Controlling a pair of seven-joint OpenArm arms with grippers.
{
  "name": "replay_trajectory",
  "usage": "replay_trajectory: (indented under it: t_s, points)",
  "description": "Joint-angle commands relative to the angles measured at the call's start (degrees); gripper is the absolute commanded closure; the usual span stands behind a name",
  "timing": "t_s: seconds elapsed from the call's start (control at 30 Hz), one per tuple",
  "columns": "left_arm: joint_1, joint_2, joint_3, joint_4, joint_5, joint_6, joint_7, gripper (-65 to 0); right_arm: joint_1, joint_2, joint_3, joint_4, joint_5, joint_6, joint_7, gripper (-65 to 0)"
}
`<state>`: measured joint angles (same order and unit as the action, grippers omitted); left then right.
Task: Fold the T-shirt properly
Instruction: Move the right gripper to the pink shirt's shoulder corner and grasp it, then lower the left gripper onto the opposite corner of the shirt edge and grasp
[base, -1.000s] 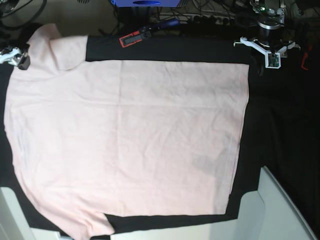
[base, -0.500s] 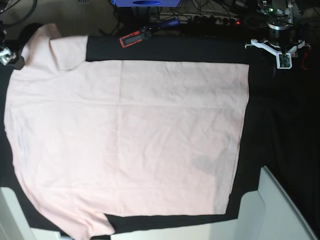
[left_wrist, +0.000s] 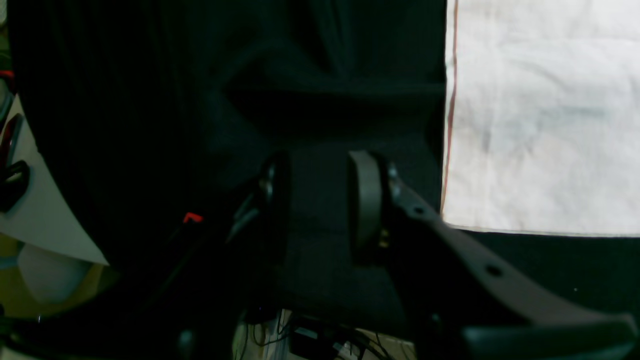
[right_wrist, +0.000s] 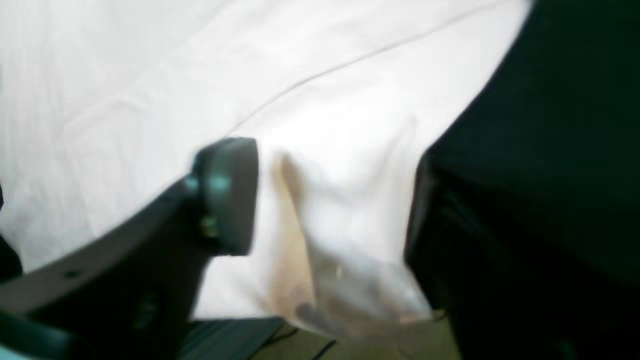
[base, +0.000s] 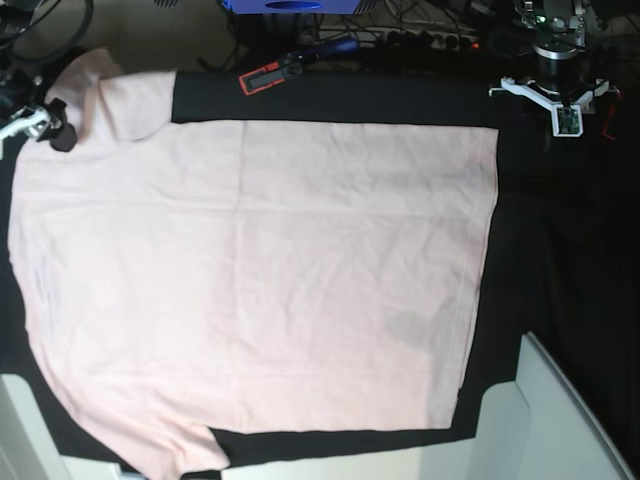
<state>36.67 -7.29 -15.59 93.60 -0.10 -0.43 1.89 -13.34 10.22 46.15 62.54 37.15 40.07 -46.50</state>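
The T-shirt lies flat, plain side up, on the black worktop. The right hand has come onto its sleeve, fingers narrowing around the fabric (not yet pinching). The left hand has drawn clear, part-open, empty.

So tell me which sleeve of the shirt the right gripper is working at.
The upper sleeve of the T-shirt, at the table's far edge: the right gripper straddles its edge. The lower sleeve lies untouched.
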Motion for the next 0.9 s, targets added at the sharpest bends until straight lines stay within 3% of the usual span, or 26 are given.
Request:
replay_trajectory:
  t_s: [0.0,0.1,0.2,0.23,0.37,0.47,0.6,0.87]
  points:
    - [0.5,-0.5,-0.3,0.8,-0.2,0.6,-1.4,-20.2,-0.2,-0.1,-0.3,-0.1,-1.5,-0.1,-2.7,-29.5]
    - [0.5,-0.5,-0.3,0.0,-0.3,0.6,-1.4,-20.3,-0.2,-0.1,-0.3,-0.3,-1.5,-0.1,-2.8,-19.2]
    - [-0.6,-0.5,-0.2,-2.3,-0.3,0.6,-1.3,-20.7,-0.2,-0.1,-0.3,-0.5,-1.8,-0.1,-3.1,-1.9]
    - [-0.7,-0.5,-0.2,-3.1,-0.3,0.3,-1.3,-22.0,-0.2,-0.1,-0.3,-0.6,-1.8,-0.1,-3.2,0.0]
    - [-0.8,-0.3,-0.2,-5.2,-1.6,-5.9,-1.3,-35.8,-0.2,-0.1,-0.3,-0.6,-1.8,-0.1,-3.2,0.0]
    - [-0.8,-0.5,-0.2,-6.5,-8.8,-7.8,-1.3,-41.3,-0.2,-0.2,-0.3,-0.6,-1.8,-0.1,-3.2,0.0]
    - [-0.8,-0.8,-0.2,-8.0,-15.9,-9.6,-1.3,-42.7,-0.2,-0.2,-0.3,-0.6,-1.8,-0.1,-3.2,0.0]
    - [-5.2,-0.4,-0.1,-14.4,-16.5,-12.5,-1.6,-42.7,-0.2,-0.2,-0.3,-0.6,-1.8,-0.1,-3.2,0.0]
